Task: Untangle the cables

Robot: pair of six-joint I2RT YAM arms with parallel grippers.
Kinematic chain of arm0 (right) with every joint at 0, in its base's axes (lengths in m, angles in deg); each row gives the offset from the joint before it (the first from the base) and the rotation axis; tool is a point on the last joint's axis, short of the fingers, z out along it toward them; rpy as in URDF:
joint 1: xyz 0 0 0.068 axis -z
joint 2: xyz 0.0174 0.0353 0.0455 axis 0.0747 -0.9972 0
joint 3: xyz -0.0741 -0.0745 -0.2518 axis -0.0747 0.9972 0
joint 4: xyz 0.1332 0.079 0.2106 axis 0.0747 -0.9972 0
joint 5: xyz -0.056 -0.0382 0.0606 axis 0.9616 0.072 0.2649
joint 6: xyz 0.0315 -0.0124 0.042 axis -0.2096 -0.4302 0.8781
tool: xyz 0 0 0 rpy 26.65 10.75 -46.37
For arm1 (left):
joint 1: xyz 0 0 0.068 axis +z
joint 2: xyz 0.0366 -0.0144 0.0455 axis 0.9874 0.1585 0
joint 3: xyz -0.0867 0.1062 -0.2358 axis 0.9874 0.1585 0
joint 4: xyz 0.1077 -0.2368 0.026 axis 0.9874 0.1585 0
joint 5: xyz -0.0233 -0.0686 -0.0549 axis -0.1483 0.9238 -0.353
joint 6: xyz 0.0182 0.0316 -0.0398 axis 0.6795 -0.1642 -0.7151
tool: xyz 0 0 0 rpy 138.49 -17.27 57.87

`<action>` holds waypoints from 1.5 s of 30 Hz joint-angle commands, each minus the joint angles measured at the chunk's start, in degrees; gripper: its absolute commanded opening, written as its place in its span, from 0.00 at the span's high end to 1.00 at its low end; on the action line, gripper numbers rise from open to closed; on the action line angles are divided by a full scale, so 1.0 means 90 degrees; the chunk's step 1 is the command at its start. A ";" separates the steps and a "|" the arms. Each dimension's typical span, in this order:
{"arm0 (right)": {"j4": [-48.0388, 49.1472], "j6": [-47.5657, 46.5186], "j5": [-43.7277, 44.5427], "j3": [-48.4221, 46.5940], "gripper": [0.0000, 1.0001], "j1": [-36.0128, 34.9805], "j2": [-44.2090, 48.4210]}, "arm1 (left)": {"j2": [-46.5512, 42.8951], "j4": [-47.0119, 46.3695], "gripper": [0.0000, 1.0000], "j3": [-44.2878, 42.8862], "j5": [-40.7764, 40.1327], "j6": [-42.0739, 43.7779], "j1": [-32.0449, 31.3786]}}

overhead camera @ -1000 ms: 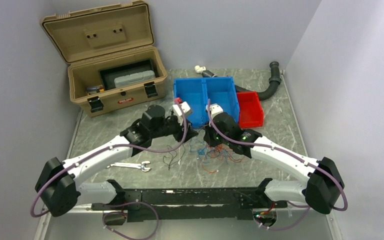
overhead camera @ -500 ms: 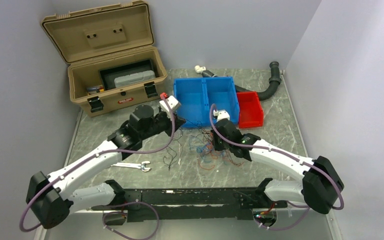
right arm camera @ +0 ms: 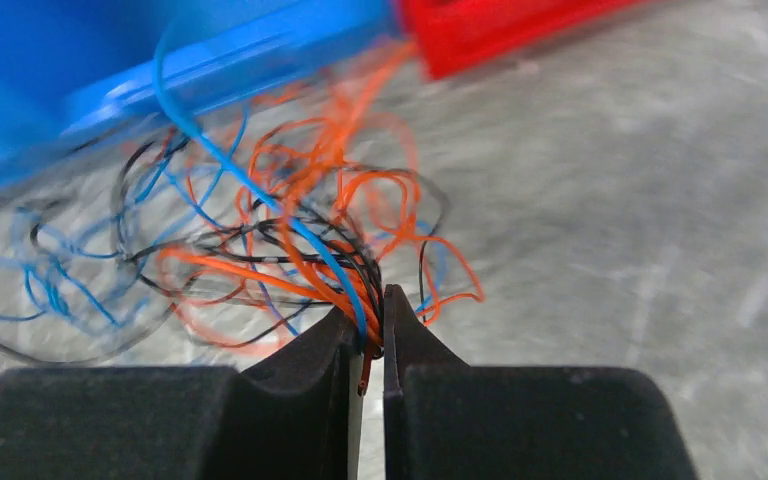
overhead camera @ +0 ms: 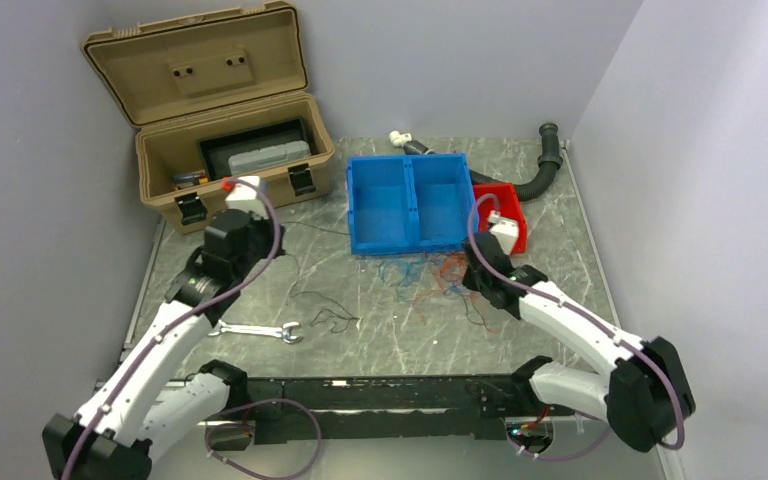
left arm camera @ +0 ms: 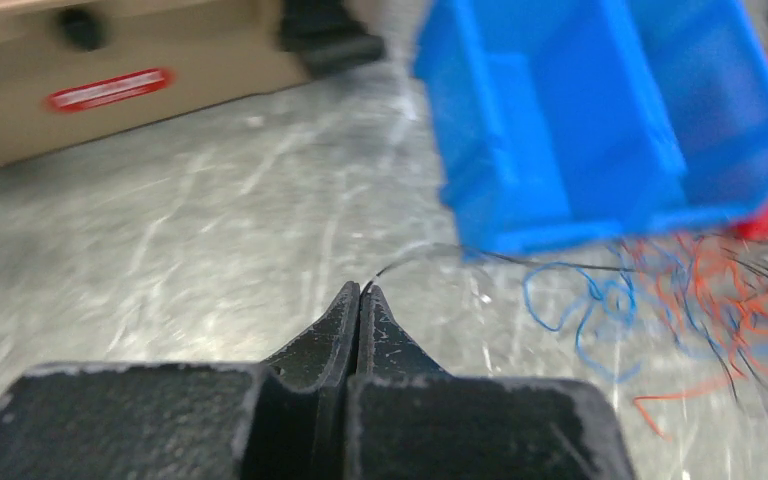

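The cables (overhead camera: pixel 430 277) lie as a loose bunch of blue, orange and black strands in front of the blue bin (overhead camera: pixel 391 235). My right gripper (overhead camera: pixel 472 277) is at the bunch's right side, shut on several orange, blue and black strands (right arm camera: pixel 355 300). My left gripper (overhead camera: pixel 266 222) is far left, near the toolbox, shut on the end of one thin black wire (left arm camera: pixel 400 262). That wire stretches right to the bunch (left arm camera: pixel 680 290). A few black strands (overhead camera: pixel 325 317) lie apart on the table.
An open tan toolbox (overhead camera: pixel 230 150) stands at the back left. A red bin (overhead camera: pixel 500 215) sits right of the blue bin, with a black corrugated hose (overhead camera: pixel 540 170) behind. A wrench (overhead camera: pixel 260 330) lies near the left arm. Side walls are close.
My left gripper has swung left toward the toolbox, drawing a black wire out of the bunch. My right gripper has moved right and down.
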 commanded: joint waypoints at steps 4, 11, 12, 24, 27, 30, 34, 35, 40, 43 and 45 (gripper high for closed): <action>-0.1421 0.1788 0.1738 0.0327 0.87 0.0671 0.1073 | -0.0555 0.0734 1.00 0.0205 -0.0893 -0.0950 0.0693; -0.1255 0.1338 0.1647 0.0353 0.91 0.0793 0.1564 | -0.0617 0.0079 1.00 0.0388 0.0351 -0.0633 0.0817; -0.1229 0.1161 0.1546 0.0314 0.92 0.0793 0.1574 | -0.0563 0.0002 1.00 0.0359 0.0586 -0.0555 0.0819; -0.0768 0.0102 0.0022 0.0386 0.76 0.0780 0.1980 | 0.0174 0.1325 1.00 0.0083 0.1581 -0.0435 0.0384; -0.0518 -0.0277 -0.0693 0.0407 0.35 0.0779 0.2028 | 0.0230 0.1803 1.00 0.0041 0.1327 -0.0357 -0.0117; -0.0367 -0.0470 -0.0973 0.0385 0.23 0.0771 0.2033 | 0.0603 0.2237 0.97 -0.0114 0.1334 -0.0242 -0.0543; -0.0255 -0.0593 -0.1045 0.0323 0.21 0.0763 0.1984 | 0.1249 0.2639 0.55 -0.0312 0.1124 -0.0151 -0.1085; -0.0215 -0.0614 -0.1101 0.0326 0.20 0.0762 0.1989 | 0.1402 0.2649 0.43 -0.0348 0.1062 -0.0132 -0.1202; 0.0020 -0.0655 -0.1407 0.0408 0.20 0.0763 0.2084 | 0.2121 0.2477 0.01 -0.0584 0.0714 -0.0034 -0.1758; 0.0048 -0.0667 -0.1479 0.0433 0.20 0.0762 0.2173 | 0.2582 0.2502 0.01 -0.0766 0.0557 0.0003 -0.1845; 0.0044 -0.0687 -0.1495 0.0430 0.20 0.0763 0.2234 | 0.2867 0.2491 0.01 -0.0841 0.0424 0.0027 -0.1887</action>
